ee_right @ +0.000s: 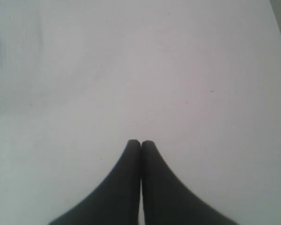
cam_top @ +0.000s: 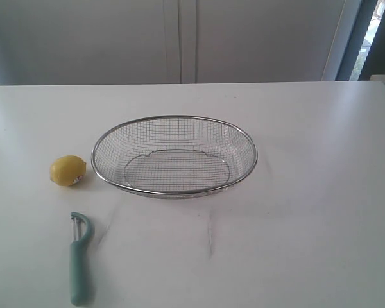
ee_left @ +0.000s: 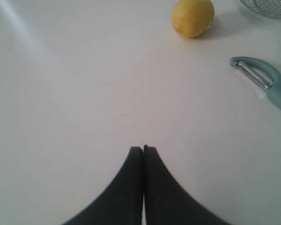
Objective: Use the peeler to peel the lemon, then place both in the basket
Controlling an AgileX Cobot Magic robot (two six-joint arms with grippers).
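The left end effector (ee_left: 144,149) is hanging over bare worktop (cam_top: 308,224) with its jaws pressing together on nothing, and the right end effector (ee_right: 140,142) is doing the same, equally empty. Nearest in the exterior view, the peeler (cam_top: 79,256) is lying flat, out in front of the basket's (cam_top: 173,118) left end and well apart from it. Its long axis is running near to far, with the teal handle pointing away from the basket and the bladed head pointing back toward the lemon (cam_top: 68,171). The lemon is sitting just beside the basket's left end, not touching the rim, unpeeled. The basket itself is standing empty. Both things are lying on the basket's left side, so the left arm is looking the nearer one. Its wrist view is showing lemon and peeler ahead of the tips, while the right one is showing only worktop and a sliver of rim. Any sticker or print on the lemon's end would be too small to make out. No brand is showing on the peeler.
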